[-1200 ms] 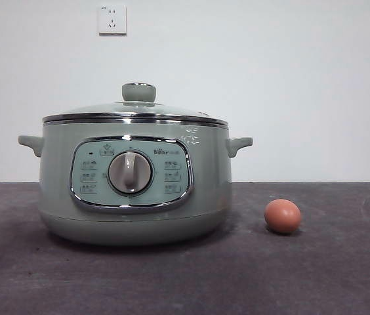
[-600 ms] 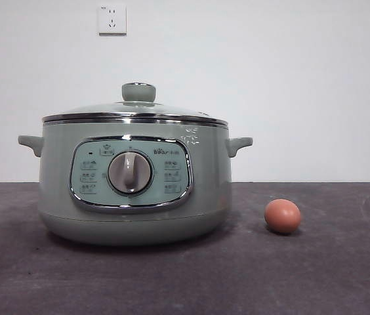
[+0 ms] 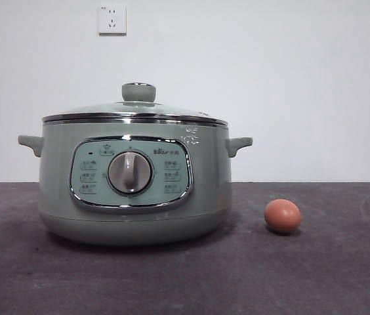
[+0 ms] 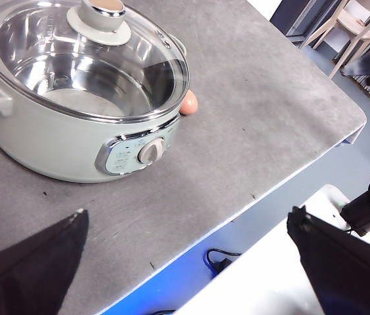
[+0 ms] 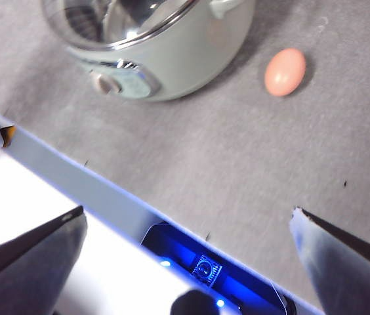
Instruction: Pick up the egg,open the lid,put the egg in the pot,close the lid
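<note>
With both hands spread wide off the desk's front edge, the right hand (image 5: pixel 185 226) should straddle the egg (image 3: pixel 283 216) gently.

Sage-green pot (image 3: pixel 132 180) on a dark grey surface (image 3: pixel 185 275), glass lid (image 3: pixel 136 110) seated on top, reddish-brown egg (image 3: pixel 283 216) lying apart beside it, two wall sockets (image 3: pixel 112 19) above

front view: low, level, close to the pot (image 3: pixel 132 180)
wrist views: high, looking down from the table's (image 4: pixel 257 118) edge
shared: pot, egg (image 5: pixel 285 72)
</note>
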You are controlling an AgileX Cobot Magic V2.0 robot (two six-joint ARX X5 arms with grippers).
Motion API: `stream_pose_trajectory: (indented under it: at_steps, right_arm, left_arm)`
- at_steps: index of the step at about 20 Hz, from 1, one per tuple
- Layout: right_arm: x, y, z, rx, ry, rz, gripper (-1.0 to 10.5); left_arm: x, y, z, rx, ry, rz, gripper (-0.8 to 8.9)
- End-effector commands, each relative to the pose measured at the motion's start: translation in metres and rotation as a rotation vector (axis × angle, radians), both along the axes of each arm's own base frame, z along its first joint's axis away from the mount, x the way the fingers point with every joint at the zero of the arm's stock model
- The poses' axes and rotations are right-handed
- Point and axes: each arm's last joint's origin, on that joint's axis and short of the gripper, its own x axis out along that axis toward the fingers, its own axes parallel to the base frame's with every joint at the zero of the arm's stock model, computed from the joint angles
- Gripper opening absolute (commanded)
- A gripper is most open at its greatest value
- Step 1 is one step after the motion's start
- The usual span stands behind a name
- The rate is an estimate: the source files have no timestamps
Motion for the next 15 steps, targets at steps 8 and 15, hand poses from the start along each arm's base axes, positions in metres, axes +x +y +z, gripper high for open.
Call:
stream_pose_trajectory:
  at_steps: [8,15]
  right_arm:
    - [0.108,0.040,-0.046,-0.143,0.041,-0.049,5.6]
    - [0.164,0.077,-0.101,-0.226,0.048,-0.080,5.6]
  left_arm:
    - [0.000,0.000,0.002,0.004,-0.022,-0.007,5.76]
    - [0.000,0.000,0.002,0.005,-0.024,-0.006,5.76]
